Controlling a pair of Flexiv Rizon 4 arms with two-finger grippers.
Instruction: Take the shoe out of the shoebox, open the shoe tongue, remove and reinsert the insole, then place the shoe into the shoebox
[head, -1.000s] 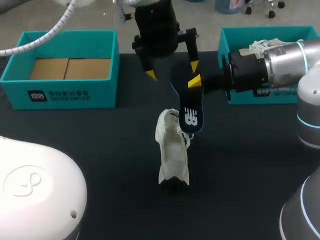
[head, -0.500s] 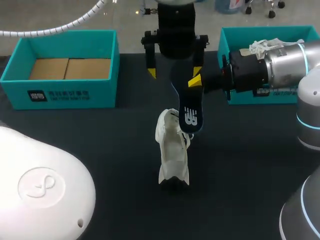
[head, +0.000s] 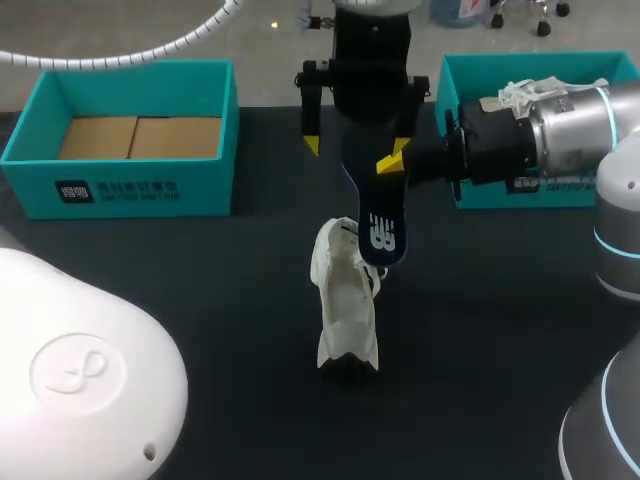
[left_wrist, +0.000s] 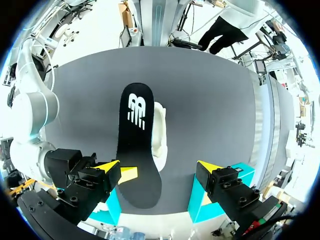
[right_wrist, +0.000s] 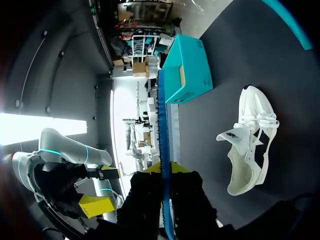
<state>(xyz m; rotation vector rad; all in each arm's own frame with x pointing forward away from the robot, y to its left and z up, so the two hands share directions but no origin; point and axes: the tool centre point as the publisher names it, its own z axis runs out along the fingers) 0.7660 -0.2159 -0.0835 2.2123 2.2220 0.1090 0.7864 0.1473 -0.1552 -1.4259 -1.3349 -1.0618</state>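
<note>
Left shoebox (head: 130, 190) holds cardboard (head: 138, 137), right shoebox (head: 470, 70) a white shoe. Right wrist view shows right gripper (right_wrist: 167, 170) pinching insole (head: 378, 225); left gripper (left_wrist: 156, 167) spread.

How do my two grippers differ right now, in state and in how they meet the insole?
The right gripper is shut on the insole at its end without the logo; the left gripper is open and holds nothing. The right gripper points sideways; the left gripper points down, fingers straddling that same end. Both are at the insole's unprinted end.
</note>
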